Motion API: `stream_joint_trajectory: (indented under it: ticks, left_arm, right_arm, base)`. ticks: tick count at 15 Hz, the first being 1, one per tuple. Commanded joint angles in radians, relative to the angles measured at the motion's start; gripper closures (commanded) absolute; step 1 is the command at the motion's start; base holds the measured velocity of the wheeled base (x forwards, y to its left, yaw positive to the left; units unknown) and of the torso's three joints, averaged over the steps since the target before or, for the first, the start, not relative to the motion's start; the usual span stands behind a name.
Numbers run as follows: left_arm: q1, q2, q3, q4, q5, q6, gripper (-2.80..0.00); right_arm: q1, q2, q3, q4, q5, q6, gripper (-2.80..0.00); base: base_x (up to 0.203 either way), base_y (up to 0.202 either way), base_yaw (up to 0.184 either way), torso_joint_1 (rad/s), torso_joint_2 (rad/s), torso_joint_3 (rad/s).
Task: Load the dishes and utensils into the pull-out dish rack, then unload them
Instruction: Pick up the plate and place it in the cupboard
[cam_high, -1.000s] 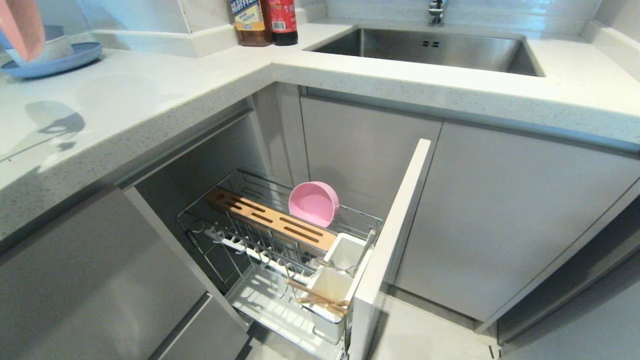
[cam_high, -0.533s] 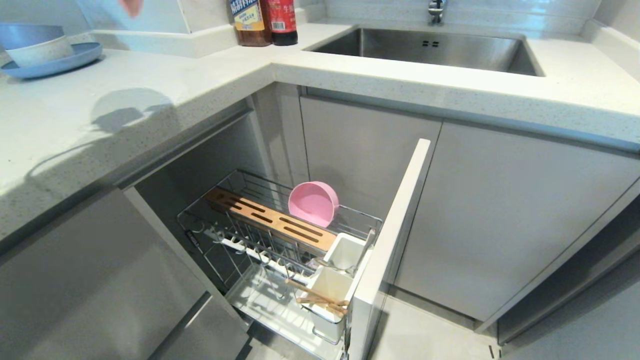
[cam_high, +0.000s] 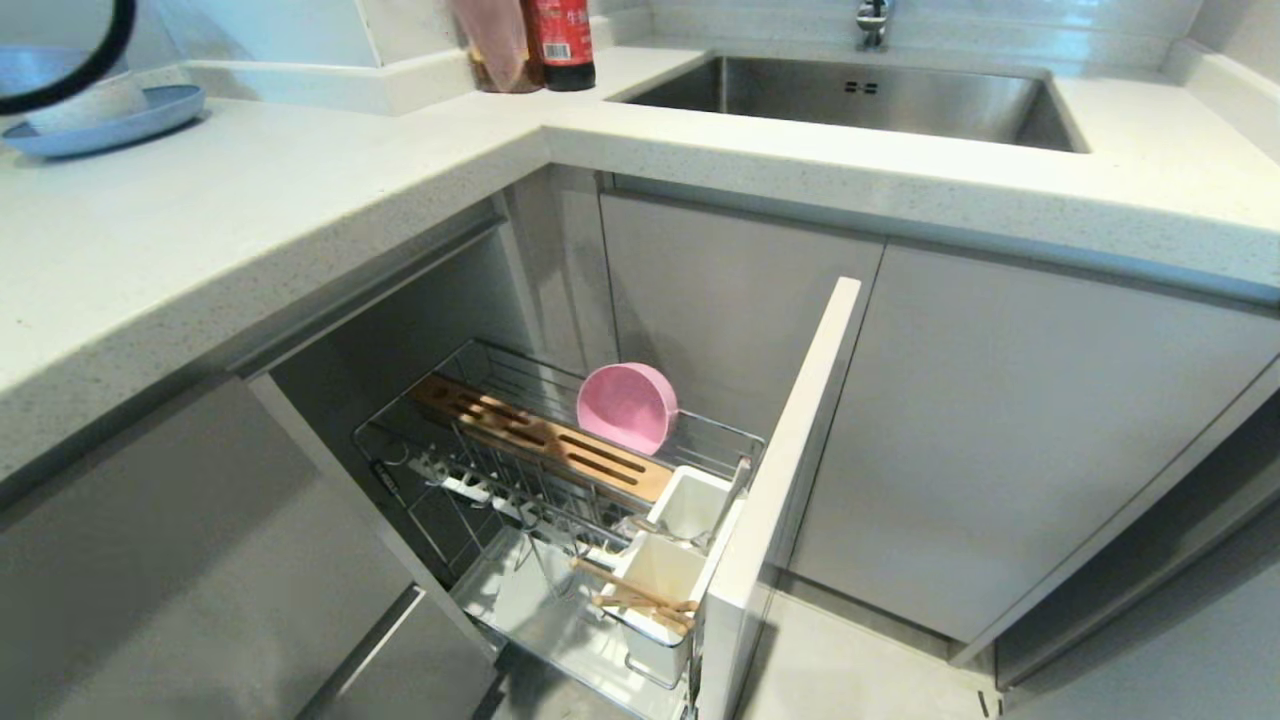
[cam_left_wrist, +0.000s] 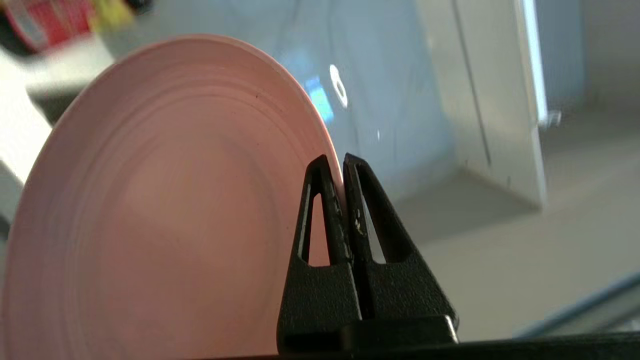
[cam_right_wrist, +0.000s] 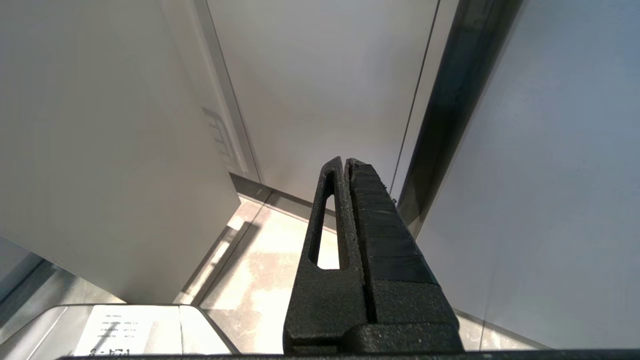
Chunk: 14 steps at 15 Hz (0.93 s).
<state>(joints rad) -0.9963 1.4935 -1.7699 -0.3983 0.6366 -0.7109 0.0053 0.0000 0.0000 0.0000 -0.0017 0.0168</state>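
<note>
Head view: pull-out dish rack (cam_high: 560, 480) is fully extended at lower centre, so its slots are reachable from above. Pink bowl (cam_high: 627, 406) stands on edge at the rack's far side, leaning on the wire, so likely parked to drain. Chopsticks (cam_high: 640, 598) lie tipped across the nearer utensil cup (cam_high: 662, 575), ends poking out. A thin metal stem in the cup behind may be the fork; can't confirm. Pink plate (cam_high: 490, 40) shows only as a blurred patch at top centre, in front of the bottles (cam_high: 562, 40), well apart from the rack. Blue plate (cam_high: 110, 120) with stacked bowls sits upper left.

Left wrist view: left gripper (cam_left_wrist: 342, 165) is clenched on the pink plate's rim, plate on edge. Edge-on hold fits sliding it into a rack slot, I'd guess.

Right wrist view: right gripper (cam_right_wrist: 345, 165) is closed on nothing, parked low beside a cabinet front (cam_right_wrist: 110, 150), clear of the work.
</note>
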Motion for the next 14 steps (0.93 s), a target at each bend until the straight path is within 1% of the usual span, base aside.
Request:
stream_joint_trajectory:
  ticks: [1,3,5,7,9,11,13,14]
  left_arm:
    - [-0.037,0.033,0.045,-0.057,0.017,0.000,0.00]
    - [-0.041,0.088,0.054,-0.080,0.046,0.000,0.00]
    - [-0.049,0.160,0.067,-0.084,0.098,-0.002,0.00]
    - [-0.033,0.212,0.114,-0.084,0.154,-0.009,0.00]
    - [-0.023,0.226,0.135,-0.077,0.214,-0.003,0.00]
    - [-0.021,0.226,0.188,-0.067,0.267,-0.003,0.00]
    - [-0.008,0.234,0.252,-0.059,0.321,-0.014,0.00]
    - [0.007,0.248,0.271,-0.058,0.334,-0.039,0.00]
  right_arm:
    - [0.001,0.000,0.002,0.000,0.000,0.000,0.00]
    - [0.001,0.000,0.002,0.000,0.000,0.000,0.00]
    - [0.001,0.000,0.002,0.000,0.000,0.000,0.00]
    - [0.001,0.000,0.002,0.000,0.000,0.000,0.00]
    - [0.001,0.000,0.002,0.000,0.000,0.000,0.00]
    - [0.001,0.000,0.002,0.000,0.000,0.000,0.00]
    - [0.001,0.000,0.002,0.000,0.000,0.000,0.00]
    - [0.001,0.000,0.002,0.000,0.000,0.000,0.00]
  base:
    - [0.000,0.000,0.000,0.000,0.00,0.000]
    - [0.000,0.000,0.000,0.000,0.00,0.000]
    - [0.000,0.000,0.000,0.000,0.00,0.000]
    - [0.000,0.000,0.000,0.000,0.00,0.000]
    - [0.000,0.000,0.000,0.000,0.00,0.000]
    - [0.000,0.000,0.000,0.000,0.00,0.000]
    - [0.000,0.000,0.000,0.000,0.00,0.000]
    - [0.000,0.000,0.000,0.000,0.00,0.000]
